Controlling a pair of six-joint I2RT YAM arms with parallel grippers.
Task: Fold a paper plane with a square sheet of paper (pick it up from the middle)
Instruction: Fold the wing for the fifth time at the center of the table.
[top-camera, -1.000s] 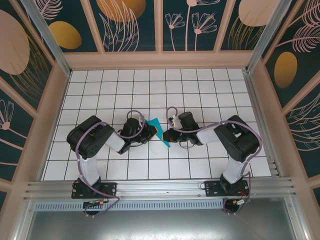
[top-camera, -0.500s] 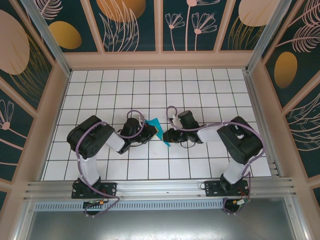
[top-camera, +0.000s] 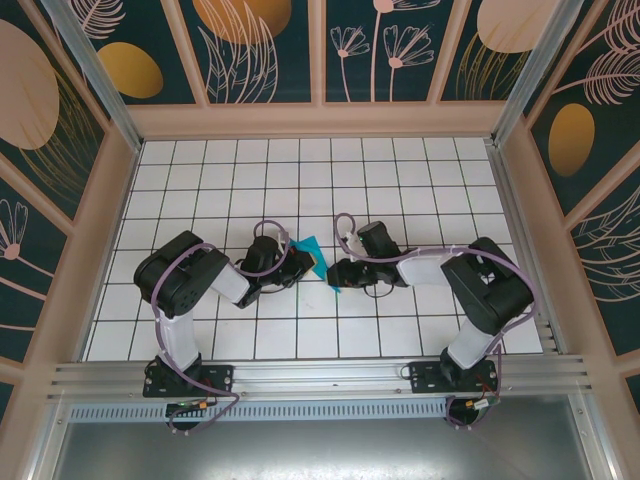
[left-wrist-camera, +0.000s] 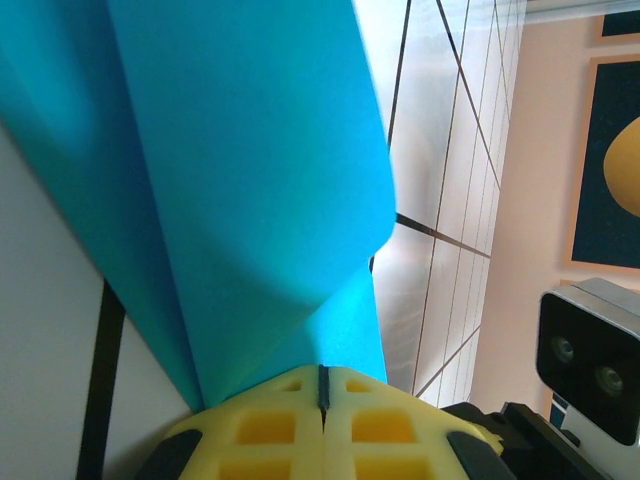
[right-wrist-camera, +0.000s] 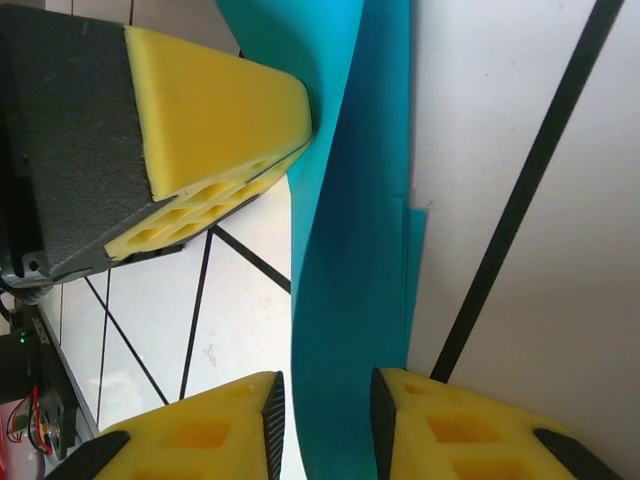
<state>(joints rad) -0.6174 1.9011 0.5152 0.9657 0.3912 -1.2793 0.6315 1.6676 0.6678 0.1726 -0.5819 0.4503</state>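
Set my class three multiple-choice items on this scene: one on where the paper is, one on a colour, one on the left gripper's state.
1. Where is the paper?
A. against the back wall
B. between the left gripper and right gripper
C. beside an arm's base

2. What colour are the finger pads?
A. black
B. white
C. yellow

3. The left gripper is:
A. shut on the paper
B. wide open
C. shut on nothing

Key:
1 B, the top view shows the paper between the two tips.
2 C, both wrist views show yellow foam.
3 A, in the left wrist view its pads meet and the paper comes out from between them.
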